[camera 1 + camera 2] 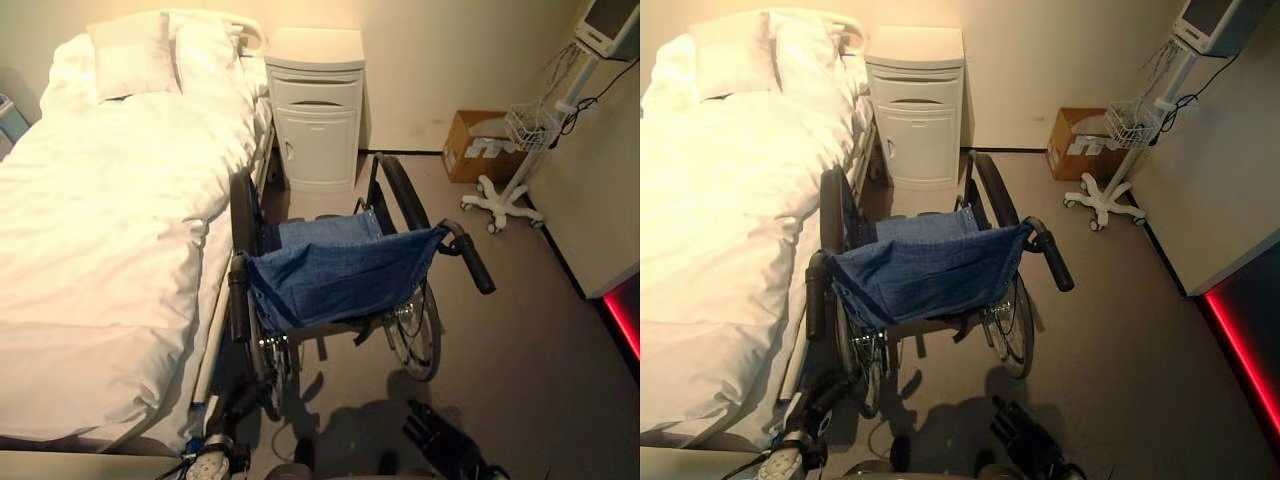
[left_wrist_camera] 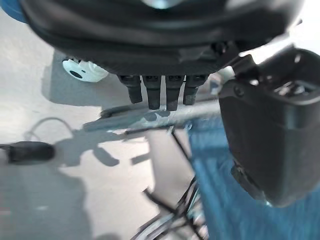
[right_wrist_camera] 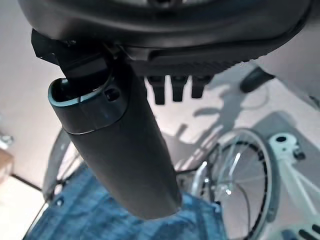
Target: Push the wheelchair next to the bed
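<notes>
Already the wheelchair [image 1: 335,275] stands just beside the bed [image 1: 110,230].
Its front points far, toward the cabinet [image 1: 318,105], long axis along the bed. Both hands, left hand [image 1: 215,455] and right hand [image 1: 445,440], hang near, fingers relaxed, holding nothing; likely only a final nudge remains.

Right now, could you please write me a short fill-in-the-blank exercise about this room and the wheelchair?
1. The wheelchair has a seat and back of ____ fabric.
2. The wheelchair stands beside the ____, which is covered in white bedding.
3. At the head of the bed stands a white ____.
4. The right hand and left hand hold ____.

Missing words: blue; bed; cabinet; nothing
</notes>
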